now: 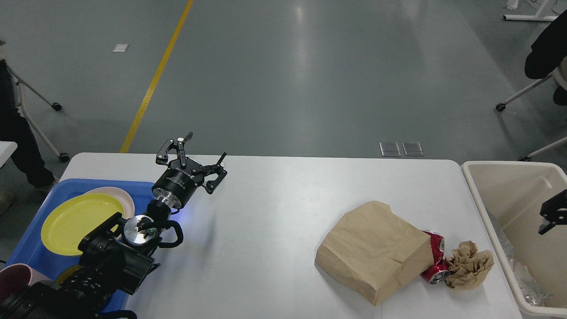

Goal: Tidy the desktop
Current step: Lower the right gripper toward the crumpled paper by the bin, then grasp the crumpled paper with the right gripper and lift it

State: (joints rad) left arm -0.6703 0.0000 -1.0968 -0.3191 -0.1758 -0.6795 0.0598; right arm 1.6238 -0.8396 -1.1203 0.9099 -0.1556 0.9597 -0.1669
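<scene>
**Trash still sitting on the desk, left claw empty**

Far left, blue tray (pixel 33 248) holds a yellow plate (pixel 79 221). Left gripper (pixel 195 157) hovers over the desktop (pixel 266 212) beside it, fingers spread, holding nothing. Over right: paper bag (pixel 376 250), crushed red can (pixel 435 261) touching it, crumpled paper (pixel 469 264). I'd grab the wad first, nearest the beige bin (pixel 476 186). Right gripper (pixel 553 216) is barely visible; can't tell its state.
</scene>
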